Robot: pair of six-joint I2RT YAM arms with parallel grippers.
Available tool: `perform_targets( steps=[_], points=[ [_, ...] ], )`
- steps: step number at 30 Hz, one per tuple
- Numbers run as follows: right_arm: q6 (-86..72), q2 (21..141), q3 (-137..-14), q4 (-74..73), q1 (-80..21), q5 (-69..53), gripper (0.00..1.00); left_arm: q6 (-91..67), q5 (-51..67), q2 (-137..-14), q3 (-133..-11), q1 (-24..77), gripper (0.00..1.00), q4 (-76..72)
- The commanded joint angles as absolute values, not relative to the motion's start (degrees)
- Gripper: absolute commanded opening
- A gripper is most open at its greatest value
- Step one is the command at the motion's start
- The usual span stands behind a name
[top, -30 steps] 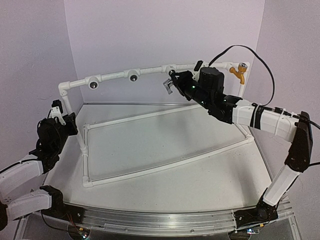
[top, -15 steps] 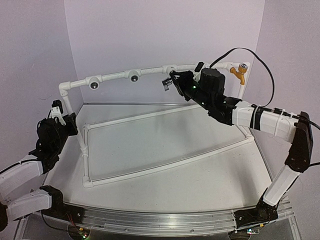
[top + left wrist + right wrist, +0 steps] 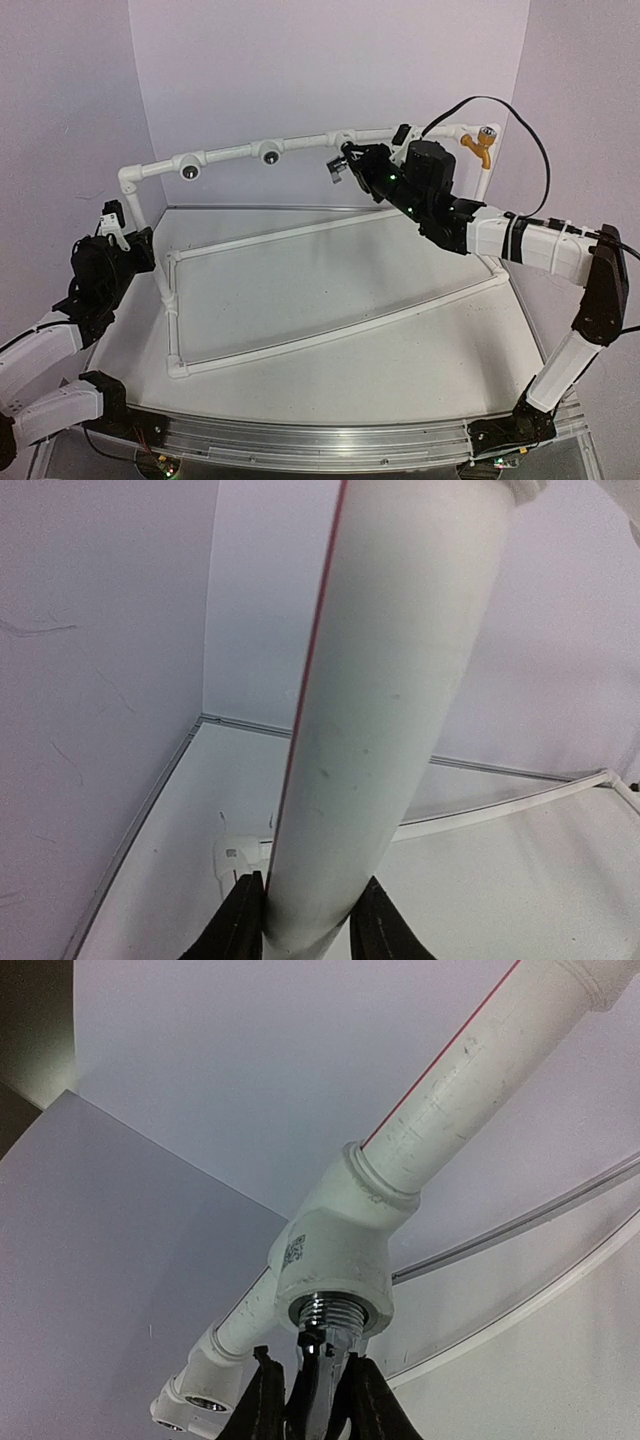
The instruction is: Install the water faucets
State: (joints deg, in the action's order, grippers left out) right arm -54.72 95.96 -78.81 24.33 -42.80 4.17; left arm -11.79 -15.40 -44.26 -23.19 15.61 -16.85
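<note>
White links [image 3: 545, 248]; black joints [image 3: 600, 290], tool fingers [image 3: 262, 1400], cable [image 3: 480, 97].

Two water faucets show in the overhead view: one silver-grey faucet [image 3: 336, 168] and one orange-yellow faucet [image 3: 478, 148]. Two open tees, the left tee [image 3: 187, 168] and the right tee [image 3: 268, 153], sit on one pipe frame [image 3: 228, 153].

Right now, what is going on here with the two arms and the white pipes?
The right gripper holds the silver faucet with its threaded end in the mouth of a tee fitting on the top rail. The left gripper is opening around an upright pipe of the frame. The orange-yellow faucet sits mounted at the rail's right end; two tees further left are open.
</note>
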Motion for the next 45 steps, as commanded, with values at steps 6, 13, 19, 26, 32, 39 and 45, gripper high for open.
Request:
perform_targets(
  steps=[6, 13, 19, 26, 32, 39, 45],
  points=[
    [-70.9, 99.6, -78.0, 27.3, -36.9, 1.5, 0.00, -23.3, -10.5, -33.2, -27.9, 16.6, 0.74, -4.8],
    [-69.8, 99.6, -77.7, 27.3, -36.2, -0.6, 0.00, -27.1, -1.9, -26.7, -32.4, 16.6, 0.90, 8.0],
    [-68.7, 100.4, -78.3, 27.4, -35.7, -2.4, 0.00, -33.8, 11.5, -25.8, -33.8, 16.6, 0.88, 7.9],
    [-68.8, 101.2, -78.8, 27.4, -35.3, -3.9, 0.00, -34.8, 15.9, -27.3, -34.5, 16.6, 0.85, 7.0],
    [-52.1, 96.7, -75.4, 24.4, -35.2, -11.5, 0.00, -35.3, 11.3, -25.3, -34.5, 16.7, 0.86, 8.2],
    [-15.0, 90.2, -77.8, 1.5, -36.1, -14.6, 0.00, -38.6, -6.2, -25.9, -34.1, 16.7, 0.86, 13.8],
    [12.9, 86.9, -83.4, -13.6, -38.7, -2.0, 0.00, -41.5, -17.2, -32.8, -35.0, 16.6, 0.88, 15.2]
  ],
)
